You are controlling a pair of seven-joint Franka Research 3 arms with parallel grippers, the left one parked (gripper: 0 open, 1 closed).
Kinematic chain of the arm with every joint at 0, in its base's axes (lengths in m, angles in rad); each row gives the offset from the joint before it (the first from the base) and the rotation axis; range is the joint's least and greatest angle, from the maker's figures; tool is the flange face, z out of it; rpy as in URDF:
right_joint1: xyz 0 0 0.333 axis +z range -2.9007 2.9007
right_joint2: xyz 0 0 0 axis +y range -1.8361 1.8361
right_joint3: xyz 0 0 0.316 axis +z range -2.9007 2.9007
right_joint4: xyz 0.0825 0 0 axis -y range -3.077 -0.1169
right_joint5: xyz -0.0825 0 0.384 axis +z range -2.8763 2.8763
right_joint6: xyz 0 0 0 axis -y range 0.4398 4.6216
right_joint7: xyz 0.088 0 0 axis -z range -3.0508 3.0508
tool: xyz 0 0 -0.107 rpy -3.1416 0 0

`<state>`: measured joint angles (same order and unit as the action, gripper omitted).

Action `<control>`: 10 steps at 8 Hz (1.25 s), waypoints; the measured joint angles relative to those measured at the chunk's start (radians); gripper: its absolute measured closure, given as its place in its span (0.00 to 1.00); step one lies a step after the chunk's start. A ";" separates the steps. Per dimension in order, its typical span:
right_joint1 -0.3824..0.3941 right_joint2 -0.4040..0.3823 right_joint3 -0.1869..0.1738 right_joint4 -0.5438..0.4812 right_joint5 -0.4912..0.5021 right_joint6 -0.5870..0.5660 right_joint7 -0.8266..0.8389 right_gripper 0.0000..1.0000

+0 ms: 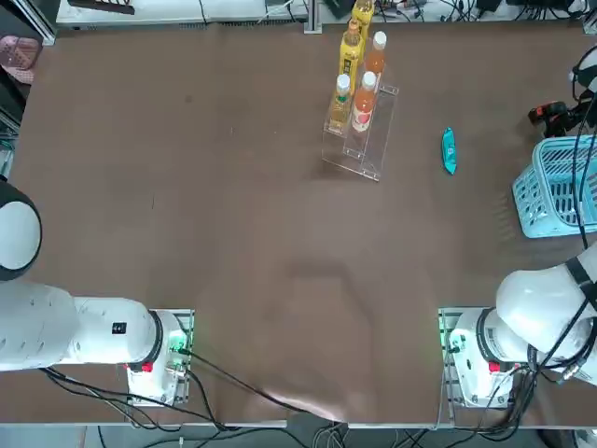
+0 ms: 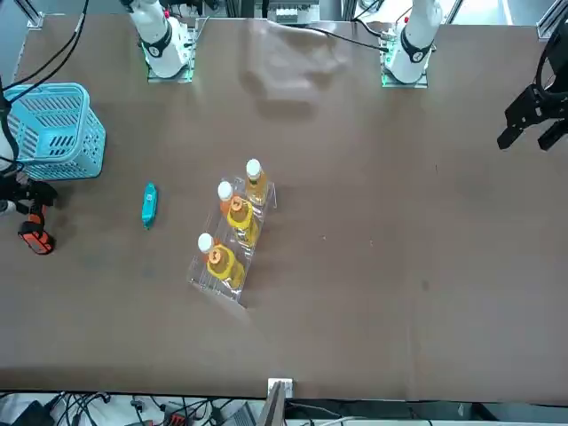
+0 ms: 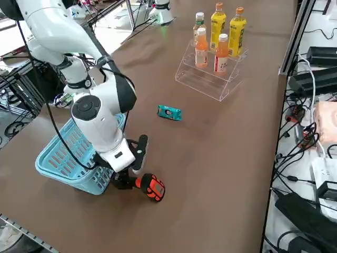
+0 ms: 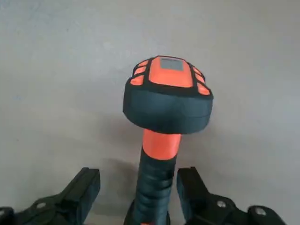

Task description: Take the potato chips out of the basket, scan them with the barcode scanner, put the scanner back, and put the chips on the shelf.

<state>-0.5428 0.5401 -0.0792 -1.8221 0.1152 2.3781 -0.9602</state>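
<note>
The potato chips (image 1: 449, 150), a slim teal packet, lie flat on the brown table between the shelf (image 1: 370, 149) and the basket (image 1: 560, 187), outside the basket. The black and orange barcode scanner (image 4: 166, 98) lies on the table beside the basket, also seen in the side view as the scanner (image 3: 151, 187). My right gripper (image 4: 139, 180) is low over the scanner and open. One finger stands on each side of the orange and black handle, with a gap on both sides. The chips (image 3: 169, 112) lie well away from the gripper (image 3: 131, 168).
Several orange and yellow bottles (image 3: 221, 31) stand on the clear stepped shelf (image 3: 208, 79). The light-blue basket (image 3: 68, 158) sits right behind my right arm at the table's edge. Cables and boxes (image 3: 316, 158) run along the far side of the table.
</note>
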 joint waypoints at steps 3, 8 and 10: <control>-0.015 0.025 0.001 0.007 0.000 0.012 -0.001 0.00; -0.016 0.042 0.004 0.020 0.000 0.021 -0.001 0.03; -0.016 0.054 0.004 0.020 0.000 0.037 -0.001 0.08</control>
<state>-0.5590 0.5938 -0.0754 -1.8024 0.1157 2.4152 -0.9612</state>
